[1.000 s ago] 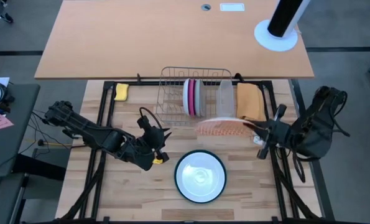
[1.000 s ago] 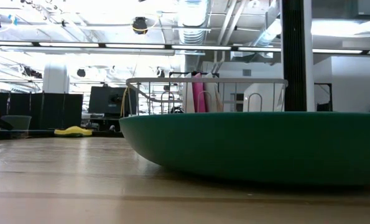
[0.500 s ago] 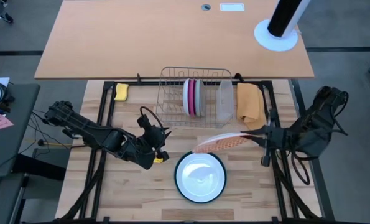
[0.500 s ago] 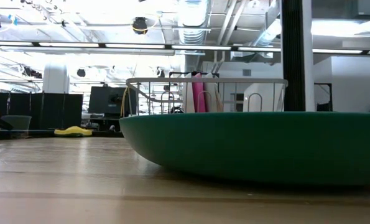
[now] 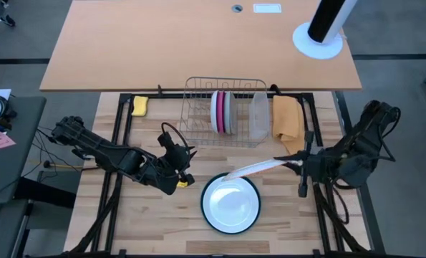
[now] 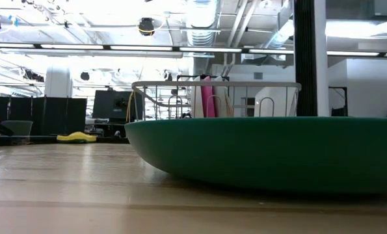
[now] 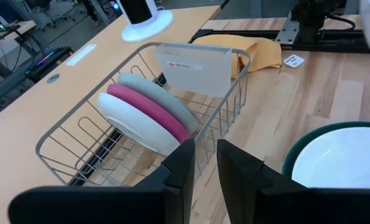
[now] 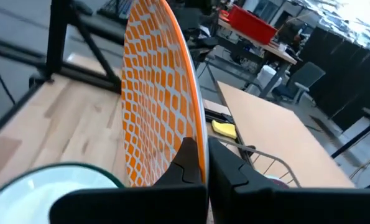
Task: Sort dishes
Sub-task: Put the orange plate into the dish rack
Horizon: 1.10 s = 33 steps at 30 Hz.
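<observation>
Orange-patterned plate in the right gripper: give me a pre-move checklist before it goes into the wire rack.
1. Grip: right gripper pinches the rim of the orange-patterned round plate: ok.
2. Plate turned edge-on, as seen from above: ok.
3. Free slot in the wire dish rack, left of the white plate, magenta pink plate and pale grey plate: ok.
4. Left gripper well above the table, away from the rack: ok.
5. Dark green plate under the carried plate's edge; clearance: cannot tell.
</observation>
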Each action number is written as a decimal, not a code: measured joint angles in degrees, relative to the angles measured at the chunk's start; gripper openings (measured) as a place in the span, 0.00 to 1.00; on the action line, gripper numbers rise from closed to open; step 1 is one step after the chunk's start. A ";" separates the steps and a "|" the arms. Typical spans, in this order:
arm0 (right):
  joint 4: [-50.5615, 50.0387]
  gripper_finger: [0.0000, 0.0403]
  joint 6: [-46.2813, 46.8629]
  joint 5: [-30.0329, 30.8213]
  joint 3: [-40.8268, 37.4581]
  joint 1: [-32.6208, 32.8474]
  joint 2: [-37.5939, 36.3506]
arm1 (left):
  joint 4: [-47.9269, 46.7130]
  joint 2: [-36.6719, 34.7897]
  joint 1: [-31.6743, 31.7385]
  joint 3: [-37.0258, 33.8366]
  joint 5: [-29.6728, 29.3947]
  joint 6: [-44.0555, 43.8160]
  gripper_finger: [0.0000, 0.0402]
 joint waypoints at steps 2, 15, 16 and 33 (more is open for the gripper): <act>0.02 0.00 -2.01 -0.04 0.00 0.00 1.05 | -0.10 0.00 -0.02 0.00 0.01 0.02 0.16; -2.60 0.00 -42.38 -0.09 0.04 3.71 10.64 | -0.49 0.00 -0.02 0.00 0.00 0.09 0.16; -2.62 0.00 -46.59 -0.10 0.04 4.43 11.58 | -0.52 0.00 -0.02 0.00 0.02 0.07 0.16; 10.22 0.00 -81.32 2.34 0.09 14.79 14.80 | -1.76 0.00 -0.01 0.00 0.00 0.02 0.16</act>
